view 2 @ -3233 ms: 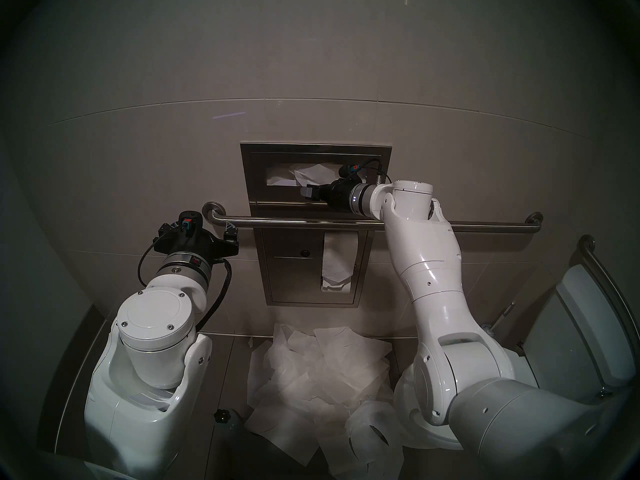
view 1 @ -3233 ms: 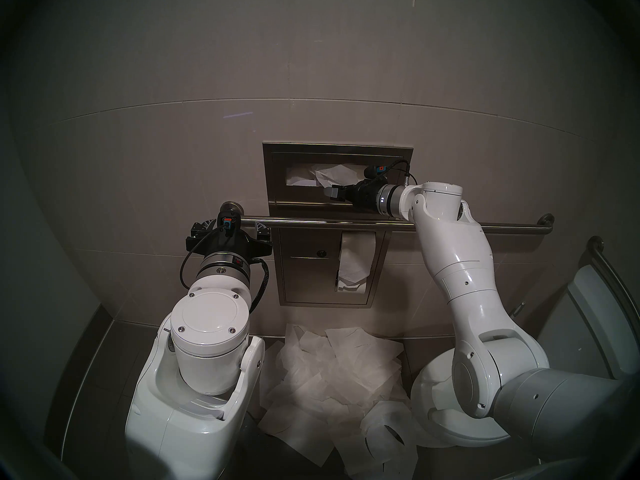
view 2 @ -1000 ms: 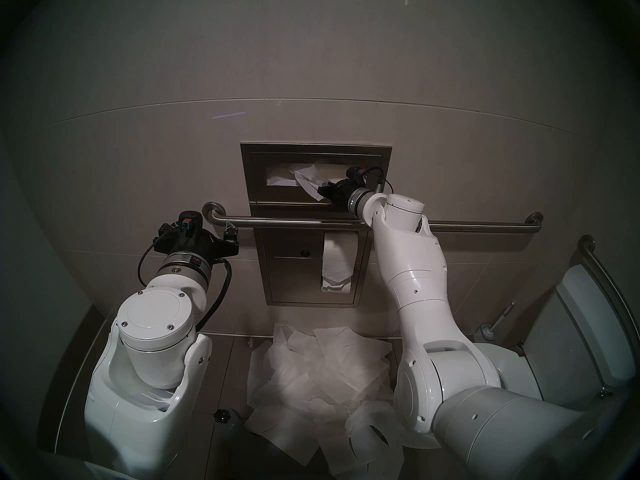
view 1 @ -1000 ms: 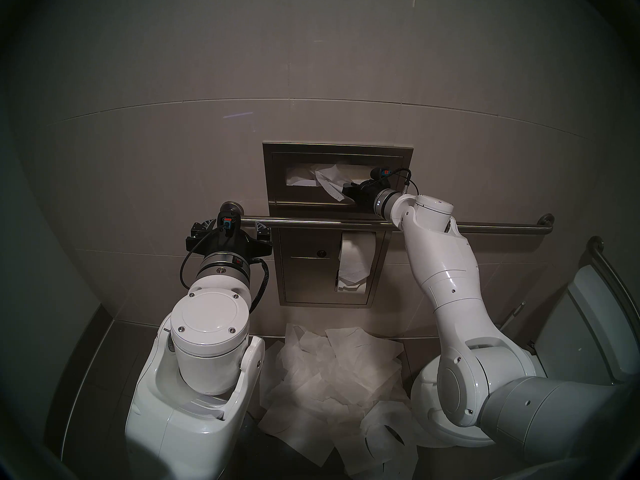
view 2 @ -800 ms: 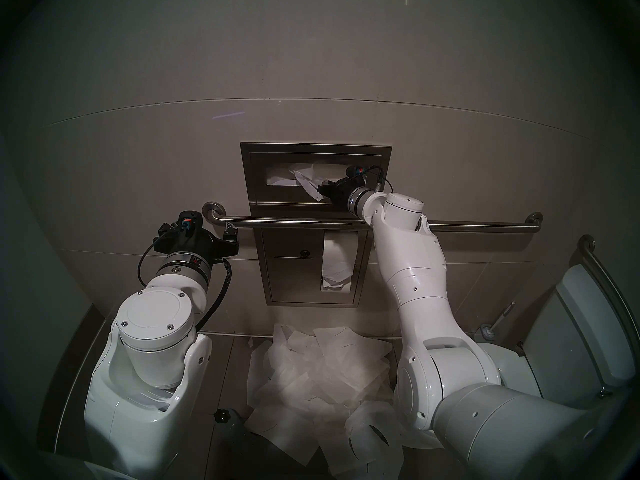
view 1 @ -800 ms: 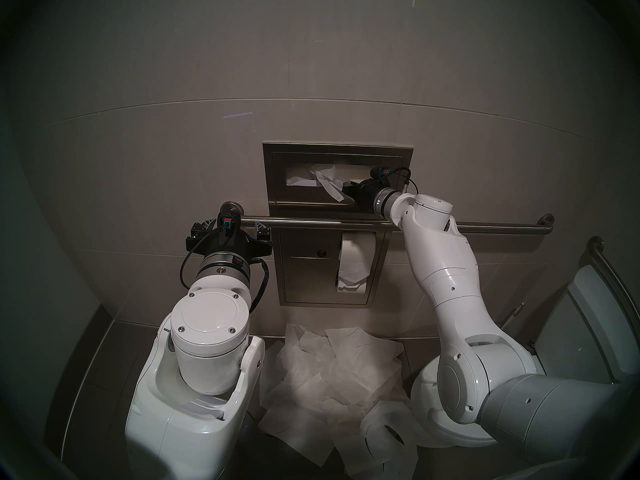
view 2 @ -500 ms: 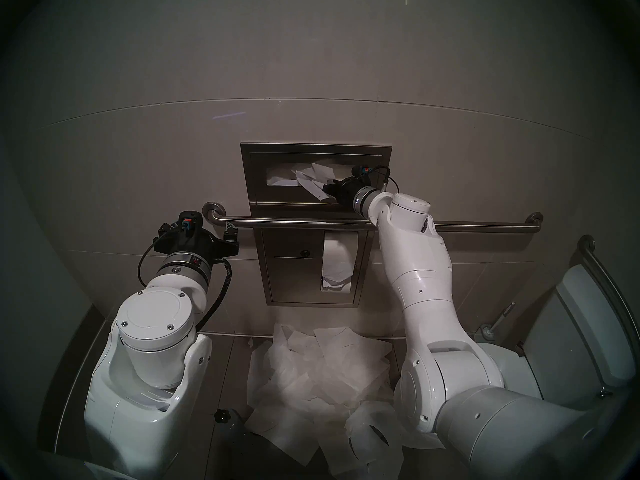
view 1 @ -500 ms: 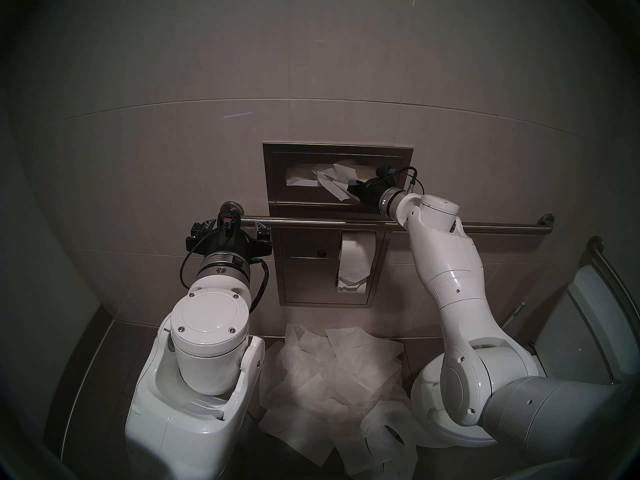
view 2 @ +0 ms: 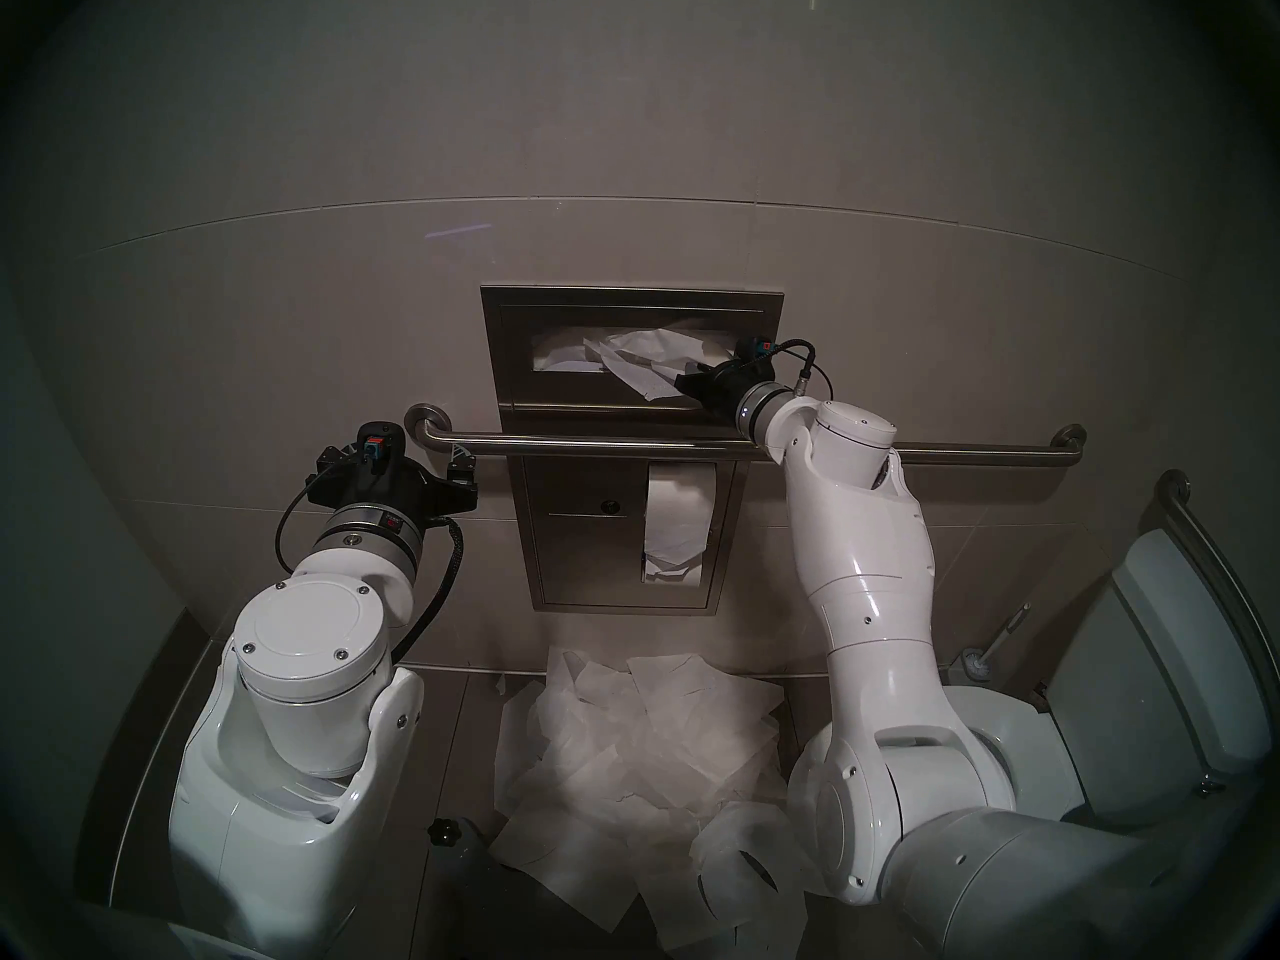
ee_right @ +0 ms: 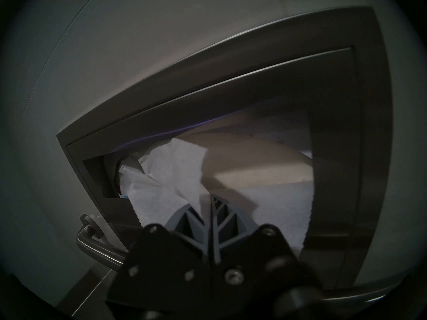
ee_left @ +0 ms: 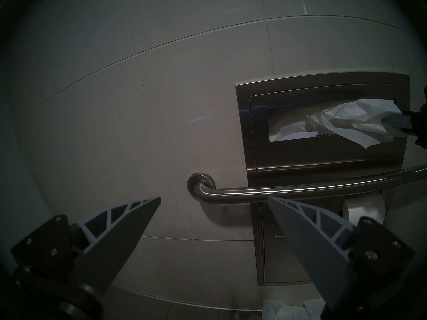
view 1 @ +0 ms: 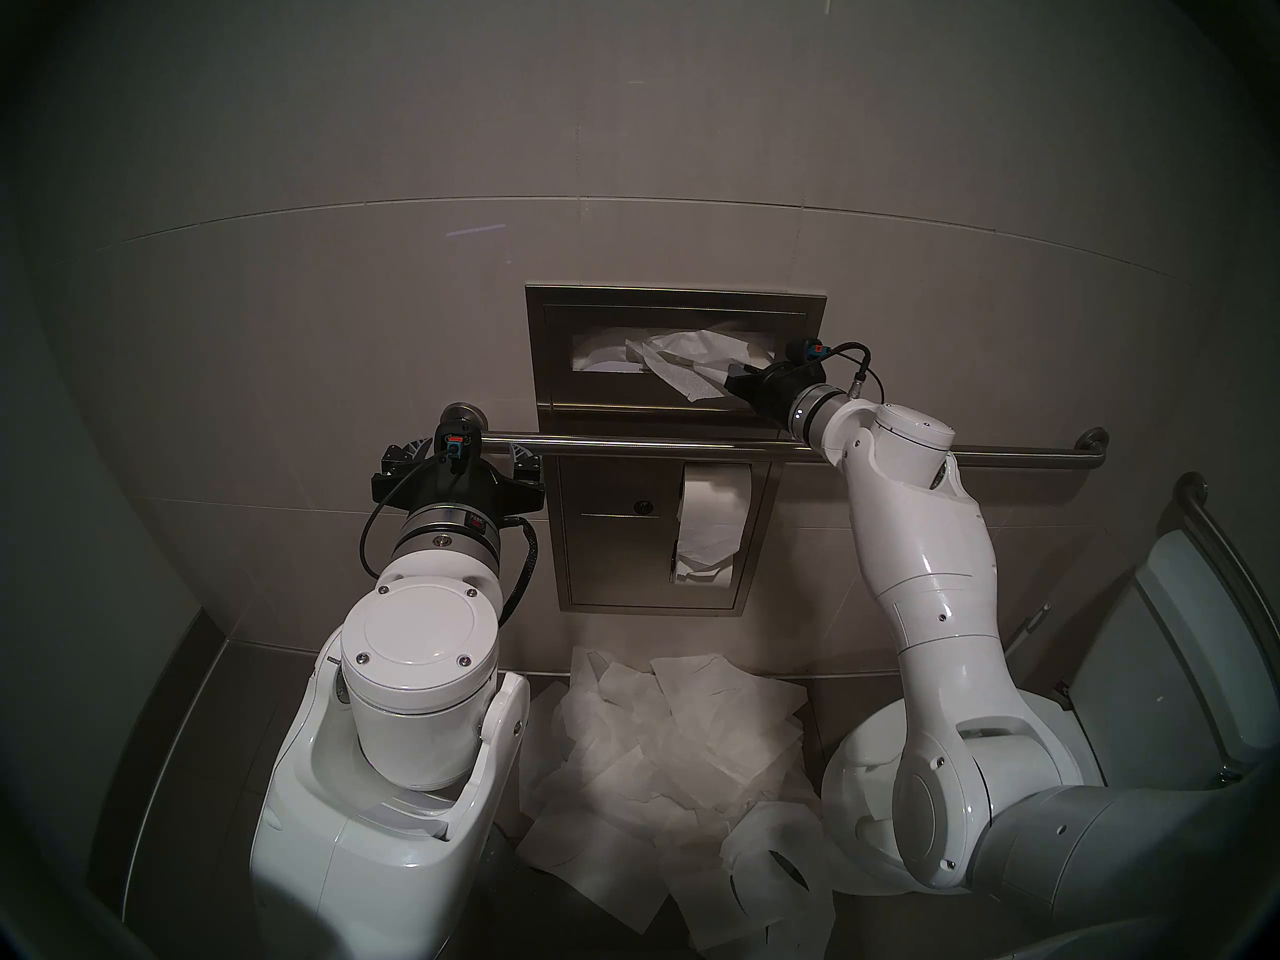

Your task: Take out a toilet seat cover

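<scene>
A crinkled white toilet seat cover [view 1: 682, 359] hangs partly out of the slot of the steel wall dispenser [view 1: 554, 390]. My right gripper [view 1: 729, 382] is shut on the sheet's right end, in front of the slot's right part. The right wrist view shows its fingers pressed together on the sheet [ee_right: 171, 174], with the gripper [ee_right: 209, 198] close to the opening. My left gripper [view 1: 463, 453] is open and empty, left of the dispenser and level with the grab bar; its wrist view [ee_left: 214, 197] shows the sheet [ee_left: 346, 121] stretched to the right.
A steel grab bar [view 1: 658, 444] runs across the wall below the slot. A toilet-paper roll [view 1: 713, 515] sits in the lower panel. Several loose seat covers [view 1: 665, 744] lie on the floor between my arms. The toilet [view 1: 1177, 661] stands at the right.
My right gripper went from open by the slot to shut on the sheet, then moved right and drew more of the sheet out. The left arm has not moved.
</scene>
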You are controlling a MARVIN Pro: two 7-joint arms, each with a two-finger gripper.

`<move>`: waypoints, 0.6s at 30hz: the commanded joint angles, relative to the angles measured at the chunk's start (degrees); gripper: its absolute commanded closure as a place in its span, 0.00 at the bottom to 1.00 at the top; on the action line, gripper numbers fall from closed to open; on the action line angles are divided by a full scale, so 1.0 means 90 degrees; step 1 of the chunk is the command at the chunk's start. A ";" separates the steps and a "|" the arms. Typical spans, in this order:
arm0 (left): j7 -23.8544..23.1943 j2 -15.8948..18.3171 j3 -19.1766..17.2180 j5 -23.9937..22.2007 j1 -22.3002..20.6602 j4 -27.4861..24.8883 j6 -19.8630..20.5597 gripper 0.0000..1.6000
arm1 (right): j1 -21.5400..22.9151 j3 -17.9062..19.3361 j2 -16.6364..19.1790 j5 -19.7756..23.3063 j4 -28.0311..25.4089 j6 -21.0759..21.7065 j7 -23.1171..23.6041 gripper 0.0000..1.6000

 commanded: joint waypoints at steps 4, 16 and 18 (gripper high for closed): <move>0.0016 -0.0009 -0.0007 0.0029 -0.0116 -0.0201 -0.0056 0.00 | -0.0374 -0.0040 -0.0025 0.0044 -0.0899 0.0282 0.0021 1.00; 0.0016 -0.0009 -0.0007 0.0030 -0.0115 -0.0203 -0.0056 0.00 | -0.1253 -0.0092 -0.0293 0.0151 -0.1721 0.0771 -0.0162 1.00; 0.0016 -0.0009 -0.0007 0.0030 -0.0115 -0.0204 -0.0056 0.00 | -0.1370 -0.0061 -0.0314 0.0158 -0.1858 0.0835 -0.0201 1.00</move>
